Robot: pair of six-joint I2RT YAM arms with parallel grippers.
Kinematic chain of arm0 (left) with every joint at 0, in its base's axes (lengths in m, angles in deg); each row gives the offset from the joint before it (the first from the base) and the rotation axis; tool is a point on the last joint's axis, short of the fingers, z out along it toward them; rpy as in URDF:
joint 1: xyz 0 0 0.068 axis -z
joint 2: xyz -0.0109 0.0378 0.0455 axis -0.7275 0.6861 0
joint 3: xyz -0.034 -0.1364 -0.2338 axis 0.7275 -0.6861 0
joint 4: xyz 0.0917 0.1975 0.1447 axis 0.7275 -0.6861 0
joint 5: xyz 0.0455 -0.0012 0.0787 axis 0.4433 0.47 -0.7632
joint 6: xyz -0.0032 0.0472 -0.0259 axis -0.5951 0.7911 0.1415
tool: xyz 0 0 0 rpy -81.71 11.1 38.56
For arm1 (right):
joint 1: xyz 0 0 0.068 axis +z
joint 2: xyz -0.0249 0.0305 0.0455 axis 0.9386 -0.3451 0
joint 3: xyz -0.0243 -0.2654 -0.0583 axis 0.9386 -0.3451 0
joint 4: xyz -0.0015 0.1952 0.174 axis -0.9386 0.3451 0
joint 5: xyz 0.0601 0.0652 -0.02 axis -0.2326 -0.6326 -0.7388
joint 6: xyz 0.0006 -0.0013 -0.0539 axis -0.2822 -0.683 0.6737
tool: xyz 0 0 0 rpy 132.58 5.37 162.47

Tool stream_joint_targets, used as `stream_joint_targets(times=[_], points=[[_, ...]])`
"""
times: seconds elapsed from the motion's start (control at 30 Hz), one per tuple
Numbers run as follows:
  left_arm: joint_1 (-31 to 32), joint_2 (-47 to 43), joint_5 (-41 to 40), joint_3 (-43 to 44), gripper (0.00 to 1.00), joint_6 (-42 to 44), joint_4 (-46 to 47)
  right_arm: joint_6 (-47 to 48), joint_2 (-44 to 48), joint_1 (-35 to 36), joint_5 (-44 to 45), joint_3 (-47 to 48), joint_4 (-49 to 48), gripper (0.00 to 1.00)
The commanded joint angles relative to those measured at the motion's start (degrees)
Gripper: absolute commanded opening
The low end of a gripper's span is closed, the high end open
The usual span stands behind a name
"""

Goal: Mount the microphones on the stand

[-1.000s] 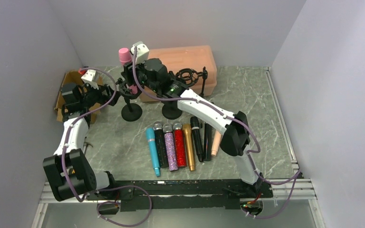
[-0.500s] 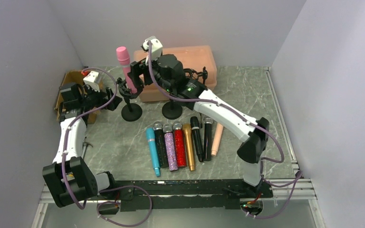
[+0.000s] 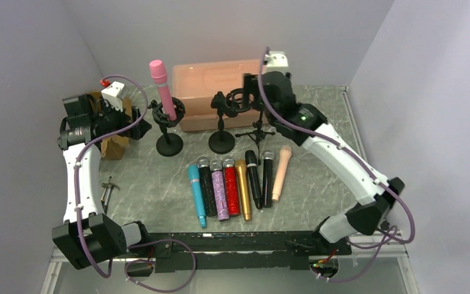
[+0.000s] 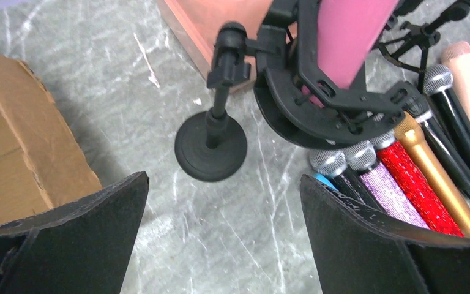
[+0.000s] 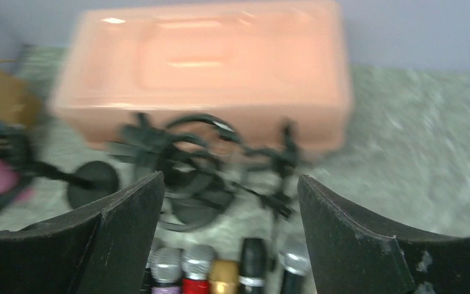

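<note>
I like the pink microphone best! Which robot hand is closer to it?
Left. The left gripper sits just left of the pink microphone; the right gripper is farther away, by the empty stand to its right.

1. Table (image 3: 147,177) — marbled grey stone look, smooth.
2. Pink microphone (image 4: 352,37): matt, smooth plastic.
3. Red microphone (image 4: 419,196) and purple microphone (image 4: 391,199) — rough glitter; gold microphone (image 4: 437,184) satiny metallic.
4. Cardboard box (image 4: 18,141): matt brown paper.
5. Peach bin (image 3: 214,76): glossy plastic.

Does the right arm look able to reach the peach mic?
Probably yes: the right gripper is open and empty; the peach mic lies uncovered at the row's end, a tripod by its head.
</note>
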Motion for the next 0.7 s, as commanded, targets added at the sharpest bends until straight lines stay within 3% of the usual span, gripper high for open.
stream_joint_targets(times=[0.0,0.27,0.5,0.67], points=[[-0.33,-1.37,2.31,3.55,1.0,2.5,-9.43,-4.71,8.9,-3.59,5.62,-10.88,2.48,0.8],[-0.32,-2.03,5.31,4.21,0.99,0.48,-10.02,1.85,15.47,-6.92,1.05,-28.11,-12.99,0.64],[-0.33,-2.66,5.63,3.33,0.99,0.45,-9.77,8.12,10.46,-12.12,-7.33,-31.21,-25.27,0.5],[-0.33,-3.03,5.52,2.63,0.99,1.07,-9.34,10.81,9.64,-13.81,-15.5,-34.85,-37.01,0.51]])
